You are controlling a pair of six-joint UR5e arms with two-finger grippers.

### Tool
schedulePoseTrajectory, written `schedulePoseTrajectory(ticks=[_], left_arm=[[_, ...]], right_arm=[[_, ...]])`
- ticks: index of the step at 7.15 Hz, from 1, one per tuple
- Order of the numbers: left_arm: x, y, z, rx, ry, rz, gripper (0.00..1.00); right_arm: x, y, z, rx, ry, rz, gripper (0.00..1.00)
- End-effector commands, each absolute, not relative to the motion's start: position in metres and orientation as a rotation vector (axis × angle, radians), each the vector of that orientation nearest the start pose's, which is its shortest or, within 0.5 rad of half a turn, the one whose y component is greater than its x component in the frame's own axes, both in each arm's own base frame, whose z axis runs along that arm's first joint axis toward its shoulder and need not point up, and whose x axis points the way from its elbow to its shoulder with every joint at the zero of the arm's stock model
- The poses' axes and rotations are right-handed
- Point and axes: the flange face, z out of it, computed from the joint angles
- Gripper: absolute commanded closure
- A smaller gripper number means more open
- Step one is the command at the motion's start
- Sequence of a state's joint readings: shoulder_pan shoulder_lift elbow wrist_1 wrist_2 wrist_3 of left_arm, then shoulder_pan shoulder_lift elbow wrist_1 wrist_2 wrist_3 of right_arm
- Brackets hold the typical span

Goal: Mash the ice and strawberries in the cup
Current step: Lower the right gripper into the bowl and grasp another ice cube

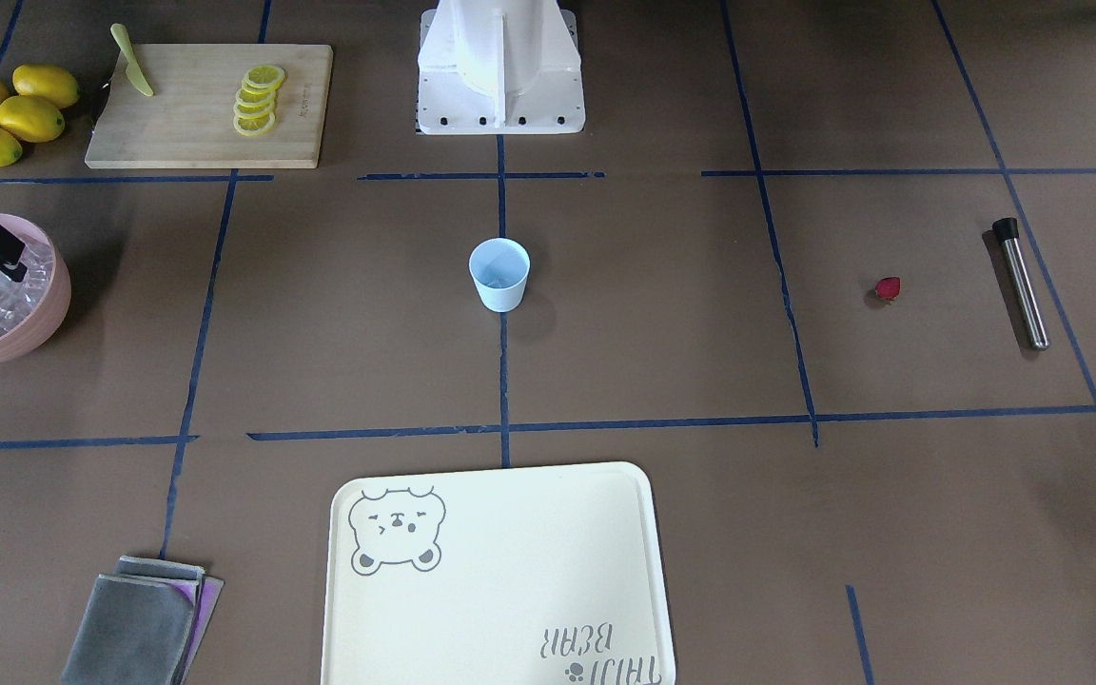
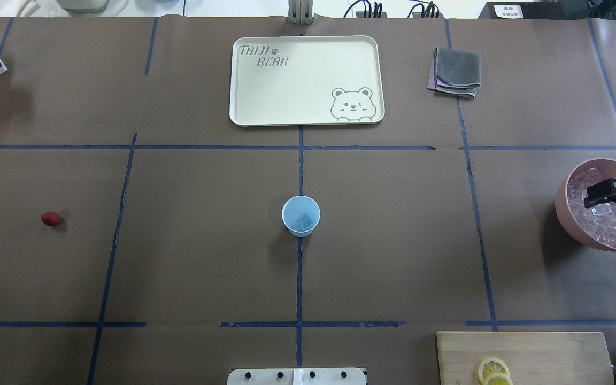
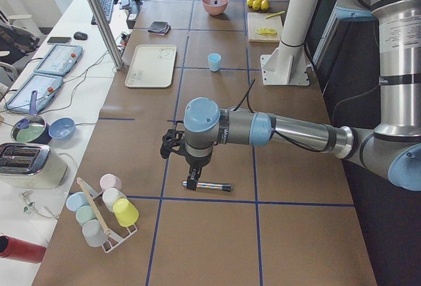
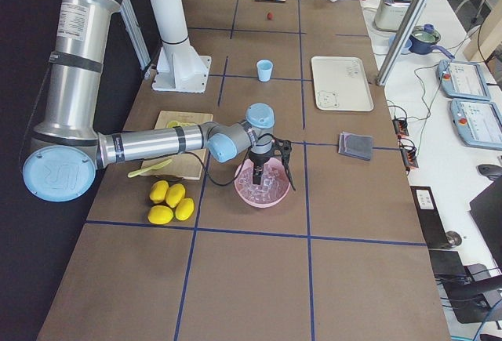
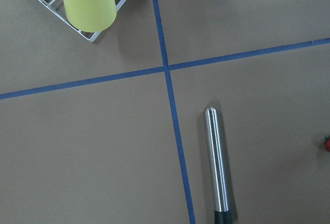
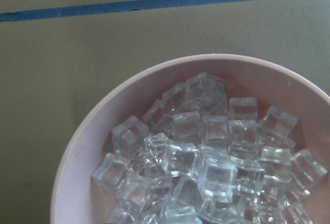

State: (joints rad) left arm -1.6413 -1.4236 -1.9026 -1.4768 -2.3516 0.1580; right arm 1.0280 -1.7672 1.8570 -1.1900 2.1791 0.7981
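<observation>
Glassy ice cubes [image 6: 206, 157] heaped in smooth pink bowl [image 6: 77, 157], right gripper [image 2: 591, 199] above, opening unclear, tapered pale-blue cup [image 2: 290, 212]

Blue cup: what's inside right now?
What looks like one clear ice cube lies on the bottom of the cup. The strawberry is not inside; it lies on the table. The cup wall hides part of the bottom.

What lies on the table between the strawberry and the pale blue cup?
No object stands there. In the overhead view, only bare brown table covering, crossed by one blue tape line, separates the strawberry from the cup.
</observation>
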Motion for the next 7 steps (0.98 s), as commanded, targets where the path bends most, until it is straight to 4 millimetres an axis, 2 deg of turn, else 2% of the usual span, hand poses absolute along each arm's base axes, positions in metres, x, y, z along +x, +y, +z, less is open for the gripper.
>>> schedulePoseTrajectory(ticks=[1,2,5,7], left_arm=[[-0.0933,-0.4233,0.5696,0.180,0.765,0.121,0.00],[-0.0933,-0.4233,0.5688,0.182,0.765,0.121,0.00],[-0.0933,-0.4232,0.5690,0.180,0.765,0.121,0.00],[-0.0933,-0.4232,0.5682,0.182,0.765,0.121,0.00]], right_arm=[[-0.1600,-0.4102,0.5754,-0.021,-0.747,0.099,0.29],[-0.1609,-0.4105,0.5748,-0.021,-0.748,0.098,0.35],[-0.1669,-0.4190,0.5751,-0.018,-0.749,0.094,0.42],[-0.1664,-0.4191,0.5750,-0.018,-0.751,0.094,0.42]])
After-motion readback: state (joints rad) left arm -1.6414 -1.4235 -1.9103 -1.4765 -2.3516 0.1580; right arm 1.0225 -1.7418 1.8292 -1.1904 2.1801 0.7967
